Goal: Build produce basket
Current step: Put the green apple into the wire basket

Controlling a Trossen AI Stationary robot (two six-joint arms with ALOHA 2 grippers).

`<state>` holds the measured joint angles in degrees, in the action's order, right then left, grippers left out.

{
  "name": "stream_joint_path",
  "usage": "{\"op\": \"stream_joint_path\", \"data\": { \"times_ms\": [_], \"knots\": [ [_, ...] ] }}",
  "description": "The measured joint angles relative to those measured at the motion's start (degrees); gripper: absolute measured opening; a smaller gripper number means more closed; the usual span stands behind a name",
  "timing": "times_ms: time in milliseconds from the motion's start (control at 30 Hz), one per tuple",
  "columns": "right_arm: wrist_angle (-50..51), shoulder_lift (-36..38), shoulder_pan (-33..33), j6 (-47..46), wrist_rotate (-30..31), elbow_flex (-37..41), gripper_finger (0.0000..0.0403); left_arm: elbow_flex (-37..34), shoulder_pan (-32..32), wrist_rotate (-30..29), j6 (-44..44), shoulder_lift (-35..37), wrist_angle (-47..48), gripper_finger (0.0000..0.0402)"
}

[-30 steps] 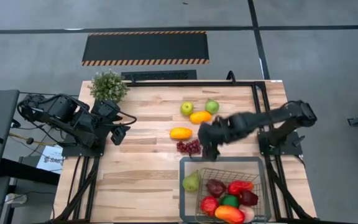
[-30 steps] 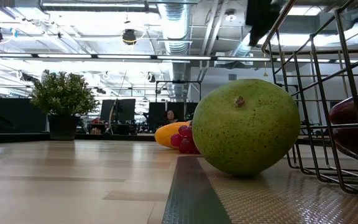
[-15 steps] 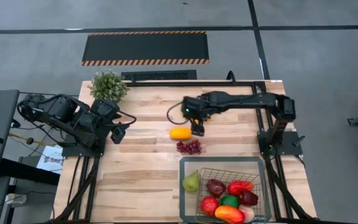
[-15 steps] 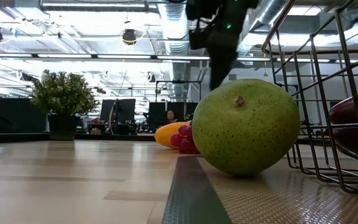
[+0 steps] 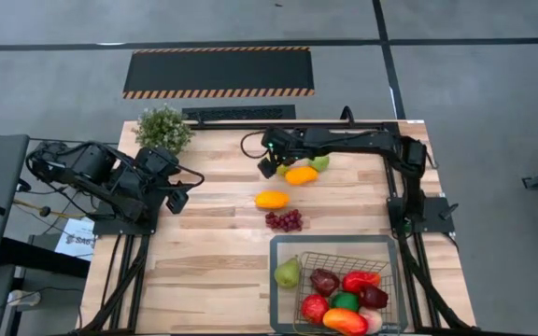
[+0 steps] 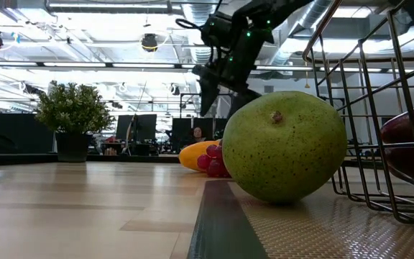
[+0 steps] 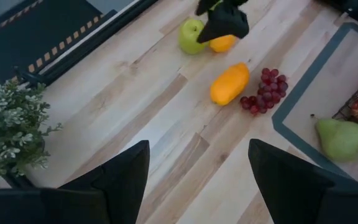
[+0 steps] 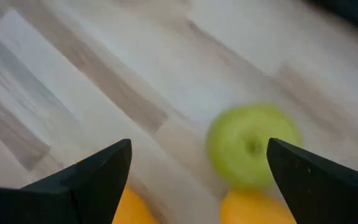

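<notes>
Over the far middle of the light wooden table, right gripper stretched out above the left-hand green toy apple, jaws spread wide and holding nothing. Just right of it, small orange fruit and a second green apple, partly hidden under the arm. Nearer, an oblong orange-yellow fruit and the purple grape bunch, touching or nearly so.

At the near right, rectangular dark wire-mesh basket on a flat grey-bordered mat, already holding red, green, maroon and orange pieces. Speckled green pear on the mat, outside the wire.

Left gripper parked at the left edge near the bushy green potted plant, fingers parted, empty.

Likely step: picking the left green apple. To do well: centre the apple between the jaws before descending, since it sits off to one side in the wrist view; come straight down, close across the widest part, avoid nudging the orange fruit beside it; lift clear before swinging toward the basket.
</notes>
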<state>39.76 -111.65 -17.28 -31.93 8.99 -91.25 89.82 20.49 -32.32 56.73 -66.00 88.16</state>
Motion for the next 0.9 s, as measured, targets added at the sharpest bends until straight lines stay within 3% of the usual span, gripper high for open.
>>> {"op": "stream_joint_path", "data": {
  "times_ms": [200,433,900],
  "knots": [
    [4.3,-5.9,-0.9,-7.3,4.5,-5.8,0.0391,0.0,0.0,0.1,-0.2,0.0,0.4,0.0261],
    [8.2,-12.4,-0.8,-11.2,5.2,-11.3,0.0391,0.0,0.0,0.4,-0.2,0.0,1.8,0.0261],
    [12.0,-14.4,-1.5,-14.4,4.7,-12.5,0.0391,0.0,0.0,0.1,-2.1,0.0,1.9,0.0261]
  ]
}}
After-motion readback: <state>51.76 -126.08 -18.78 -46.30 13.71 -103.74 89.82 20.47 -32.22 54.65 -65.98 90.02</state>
